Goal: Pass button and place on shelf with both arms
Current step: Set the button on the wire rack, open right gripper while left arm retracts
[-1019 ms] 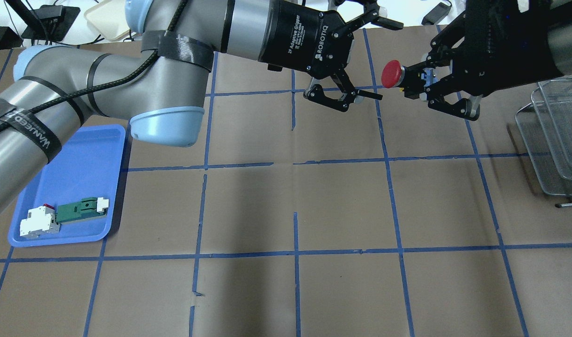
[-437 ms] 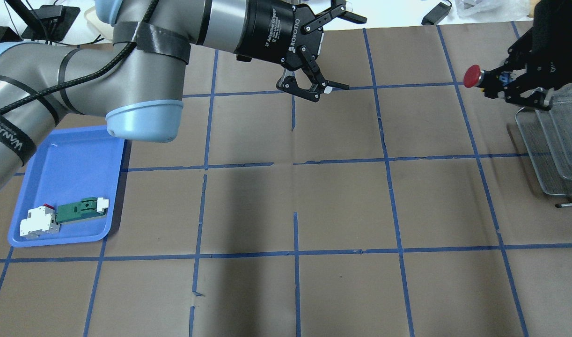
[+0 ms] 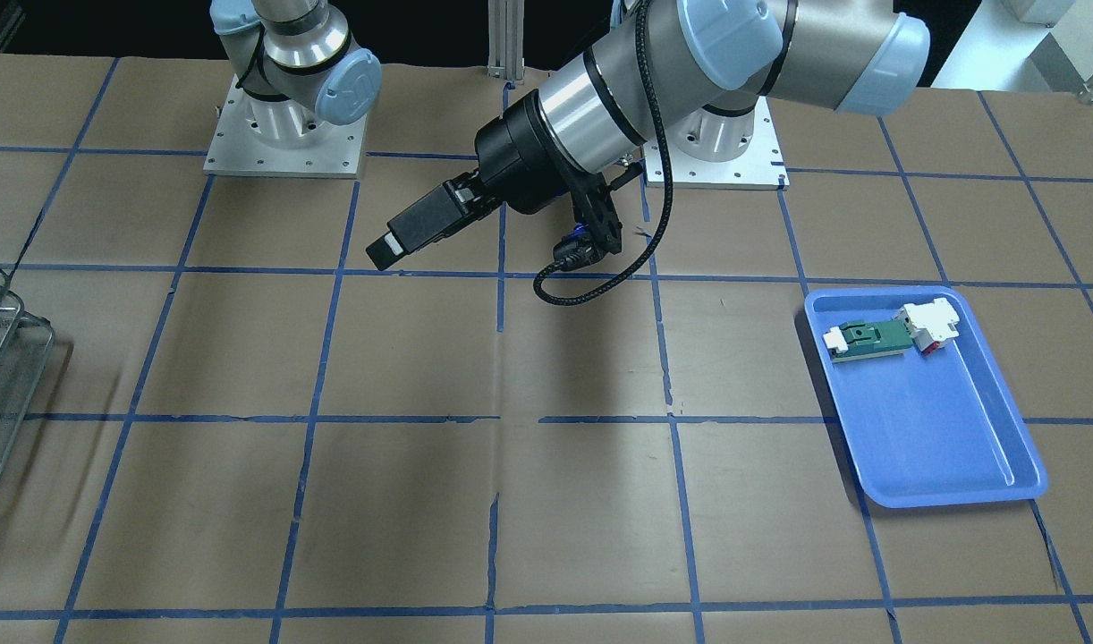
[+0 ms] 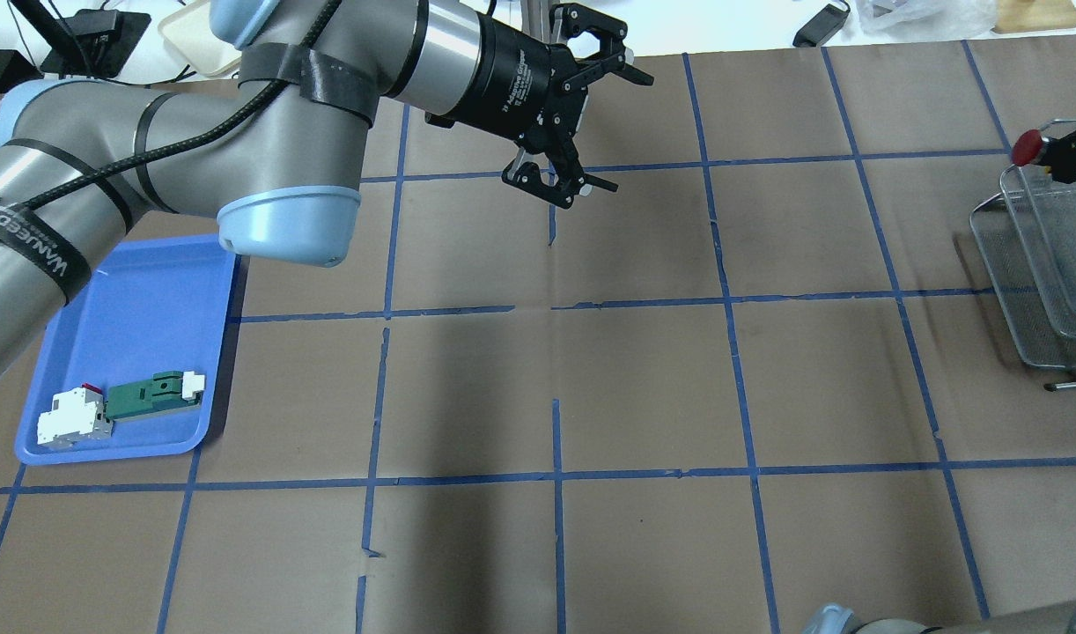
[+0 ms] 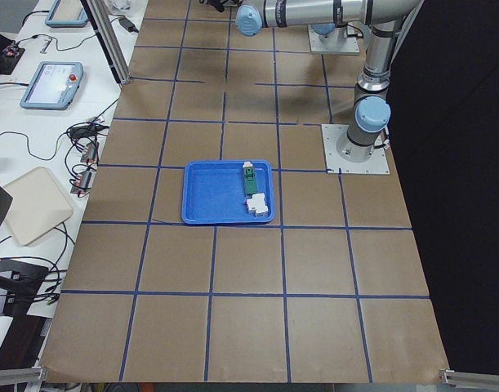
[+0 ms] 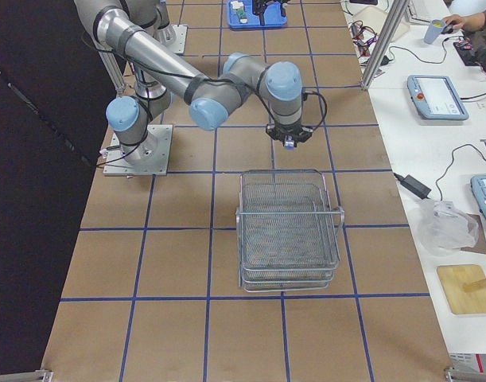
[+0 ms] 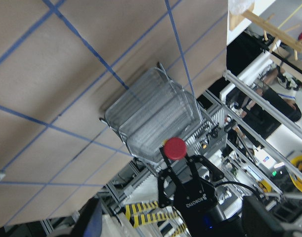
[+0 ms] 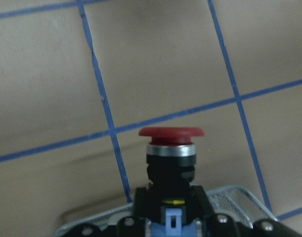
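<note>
"At the table's right end, what is hanging there?" the student is asking.

"A small push button with a round red mushroom cap on a black body [image 8: 170, 148]. The right gripper [image 8: 170, 207] is clamping that body between its nearly closed fingers, with the cap pointing away. It is holding the button in the air just beside the silver wire-mesh shelf [image 6: 289, 231], not yet over it. The left gripper [image 4: 626, 132] is hanging wide open and empty above the brown-papered table [image 4: 644, 387], well apart. The blue plastic tray [image 4: 142, 308] is lying farther off."

"What is threatening the placement?"

"The projecting cap is probably risking a catch on the wire rim. If the button is released from high up, it may be rolling off on its round cap."
</note>
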### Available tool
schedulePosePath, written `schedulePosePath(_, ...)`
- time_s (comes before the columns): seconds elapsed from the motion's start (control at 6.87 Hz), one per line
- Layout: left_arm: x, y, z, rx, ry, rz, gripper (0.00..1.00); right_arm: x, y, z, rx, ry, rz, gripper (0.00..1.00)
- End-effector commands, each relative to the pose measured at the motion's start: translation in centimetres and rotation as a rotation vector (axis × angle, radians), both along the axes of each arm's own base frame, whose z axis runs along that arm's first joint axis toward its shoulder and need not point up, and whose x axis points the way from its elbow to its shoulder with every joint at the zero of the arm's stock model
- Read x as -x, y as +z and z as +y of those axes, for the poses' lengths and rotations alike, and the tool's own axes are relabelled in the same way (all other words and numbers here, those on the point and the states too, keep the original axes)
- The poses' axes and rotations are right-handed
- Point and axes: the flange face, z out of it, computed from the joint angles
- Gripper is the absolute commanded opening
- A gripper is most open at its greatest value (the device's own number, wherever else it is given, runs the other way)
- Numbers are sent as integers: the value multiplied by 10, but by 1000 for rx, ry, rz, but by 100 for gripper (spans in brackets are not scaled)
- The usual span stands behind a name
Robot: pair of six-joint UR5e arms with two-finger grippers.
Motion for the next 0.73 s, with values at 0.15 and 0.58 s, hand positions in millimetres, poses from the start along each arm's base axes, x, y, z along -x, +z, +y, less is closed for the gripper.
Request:
schedulePosePath(0.15,-4,6,6,32,-226,-336,100,86,-51,0,-87,44,80,0)
schedulePosePath(0.58,-39,27,34,125,-634,-607,100,87,-53,3,-116,24,87,87)
